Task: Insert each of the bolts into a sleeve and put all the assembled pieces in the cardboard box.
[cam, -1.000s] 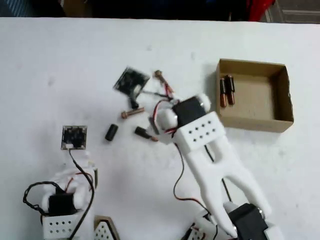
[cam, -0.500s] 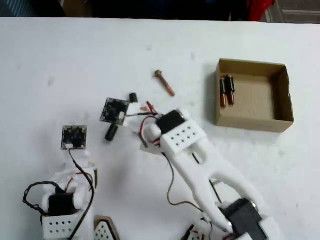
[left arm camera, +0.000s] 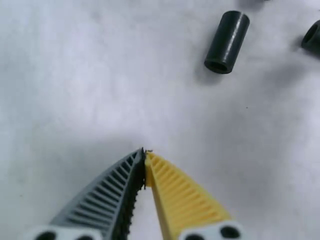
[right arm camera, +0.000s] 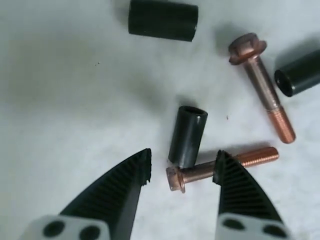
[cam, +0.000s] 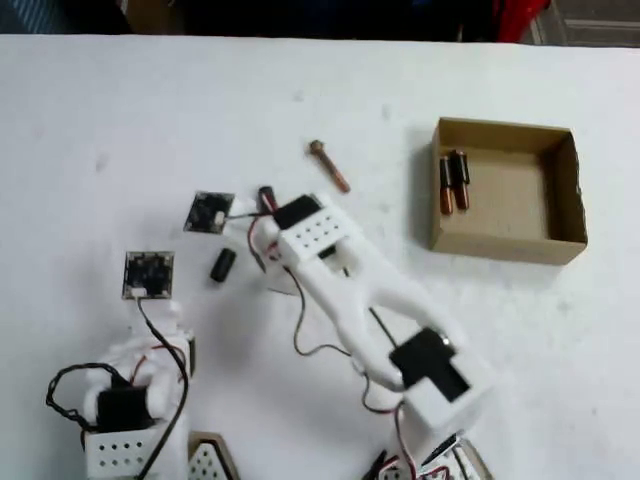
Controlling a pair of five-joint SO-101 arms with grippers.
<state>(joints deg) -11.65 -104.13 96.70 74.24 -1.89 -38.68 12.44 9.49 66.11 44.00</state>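
Right gripper [right arm camera: 183, 155] jaws spread over a bolt [right arm camera: 200, 171] just beside a sleeve [right arm camera: 187, 136], mid-frame. Left gripper [left arm camera: 145, 152] jaws pressed together, lower left. Open table [cam: 400, 90] toward cardboard box [cam: 505, 128] at right, 2 assemblies [cam: 452, 182] inside.

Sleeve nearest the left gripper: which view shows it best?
Left wrist view: the sleeve lies whole, open end visible, beyond the shut left gripper. The high view shows it small, beside the right arm. The right wrist view has sleeves, but I cannot match it.
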